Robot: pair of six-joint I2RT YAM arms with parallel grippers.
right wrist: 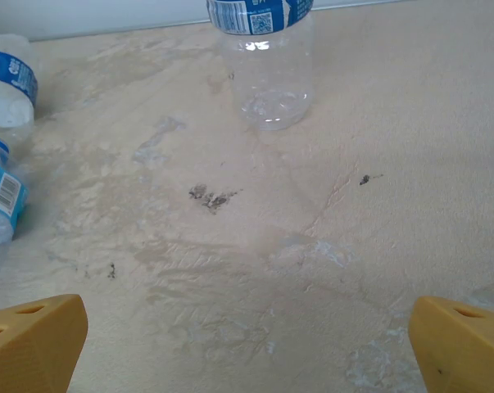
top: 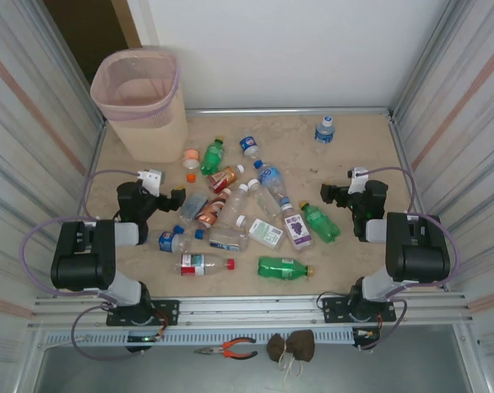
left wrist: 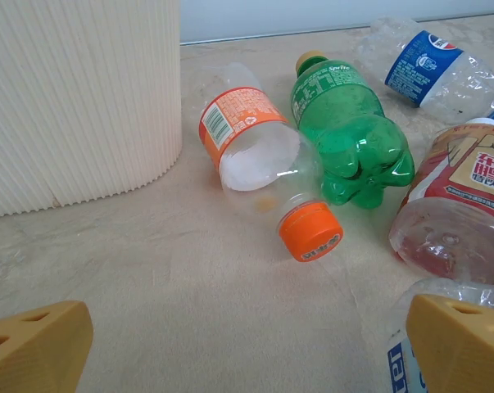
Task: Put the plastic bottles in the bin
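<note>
Just ahead of the left gripper [left wrist: 247, 348] lies an orange-capped bottle [left wrist: 259, 160].

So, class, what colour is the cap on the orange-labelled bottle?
Orange cap; clearest in the left wrist view.

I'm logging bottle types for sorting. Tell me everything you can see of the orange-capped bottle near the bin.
The orange-capped bottle is small, clear plastic and looks empty. It has an orange cap screwed on and an orange label around the half away from the cap. It lies on its side on the table, just clear of the bin. A green bottle appears to touch its flank.
</note>
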